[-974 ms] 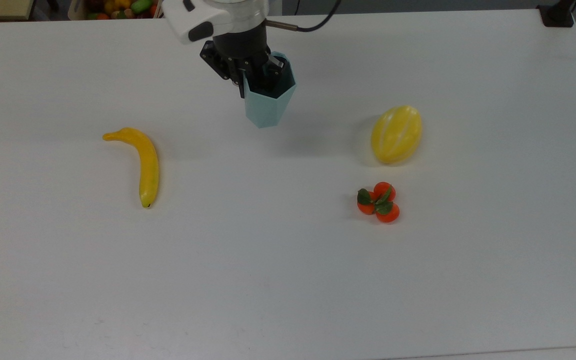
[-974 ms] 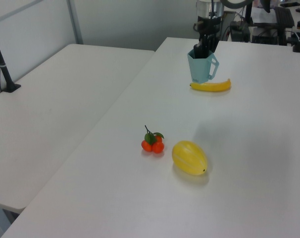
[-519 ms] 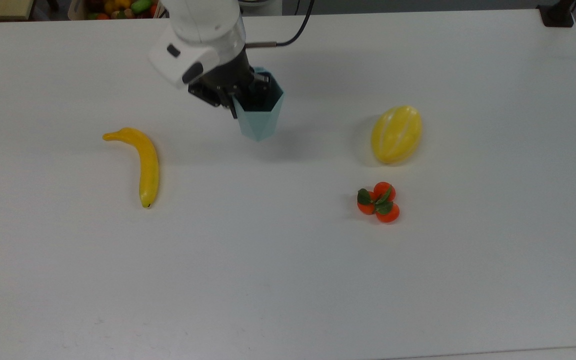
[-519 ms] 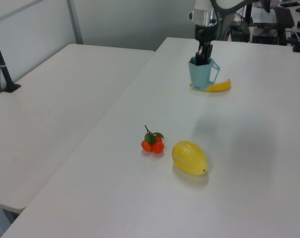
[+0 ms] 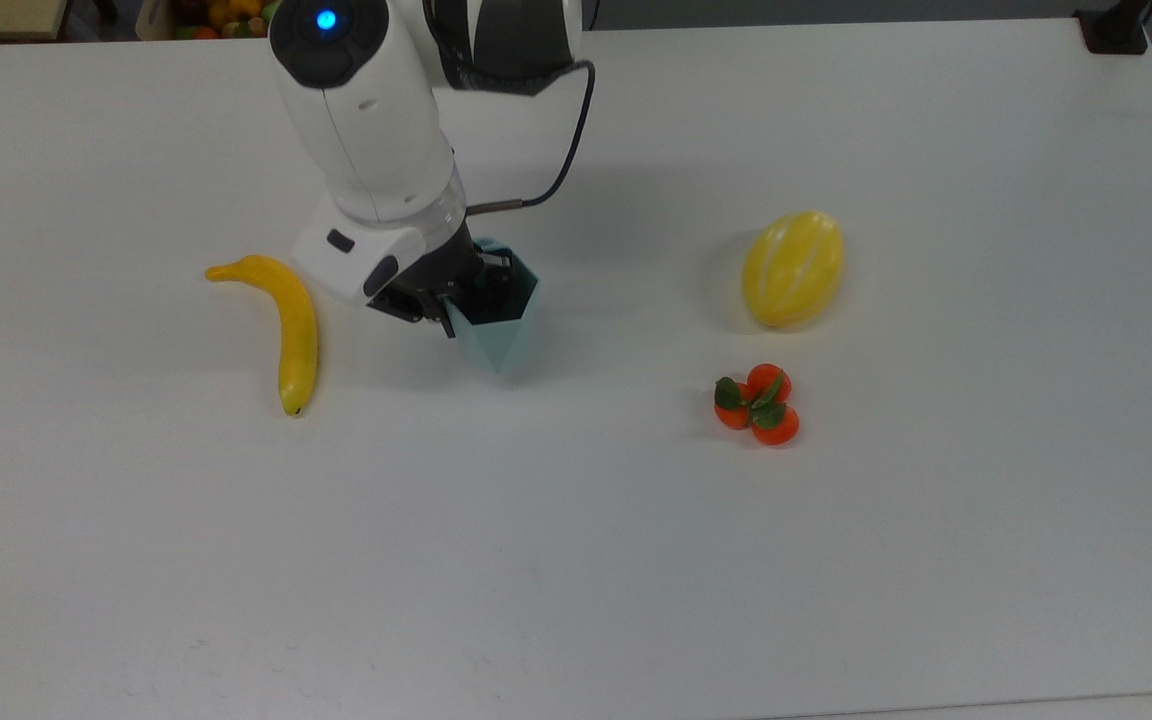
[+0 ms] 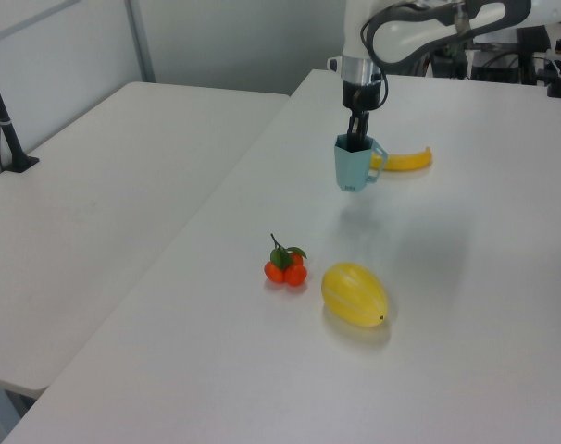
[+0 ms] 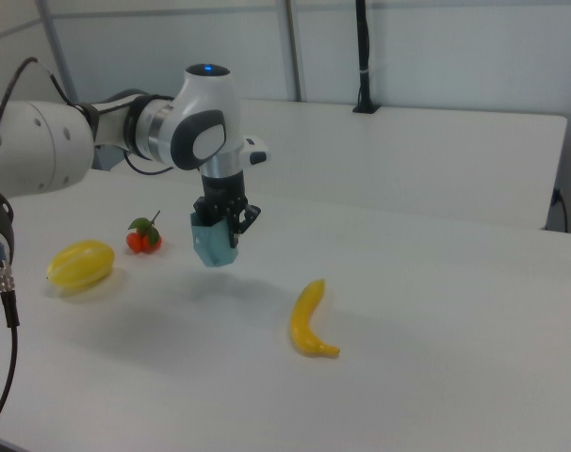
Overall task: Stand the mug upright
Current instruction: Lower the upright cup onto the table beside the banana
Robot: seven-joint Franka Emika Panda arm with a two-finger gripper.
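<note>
— Pale blue-green and faceted, the mug (image 5: 496, 335) is hanging mouth-up in the top view, its sides tapering to a narrow base; where is it sitting?

— It is not sitting: the tool (image 5: 481, 292) is gripping it by the rim, one finger reaching inside the hexagonal mouth, and the mug is hovering between the banana (image 5: 286, 325) on the top view's left and the melon (image 5: 792, 268) on the top view's right.

— And the surface there?

— A plain white table (image 5: 576, 560) is carrying one banana, one yellow melon and one cluster of three small orange fruits (image 5: 758, 404) with green leaves. A box of mixed fruit (image 5: 226, 14) is peeking in at the top edge.

— What is the left view showing?

— The mug (image 6: 353, 167) is dangling upright from the tool (image 6: 357, 139), clear of the table, its angular handle pointing toward the banana (image 6: 405, 160) behind it. The orange cluster (image 6: 285, 265) and the melon (image 6: 354, 293) are lying nearer the camera, just beside each other. A second white table (image 6: 105, 185) is standing alongside, with a grey wall behind.

— And the right view?

— The white arm (image 7: 125, 132) is holding the mug (image 7: 213, 243) slightly tilted above the table (image 7: 436, 311), a soft shadow beneath it. The banana (image 7: 309, 318) is lying on the right view's right, the melon (image 7: 79, 265) and the cluster (image 7: 145, 236) on the right view's left.
</note>
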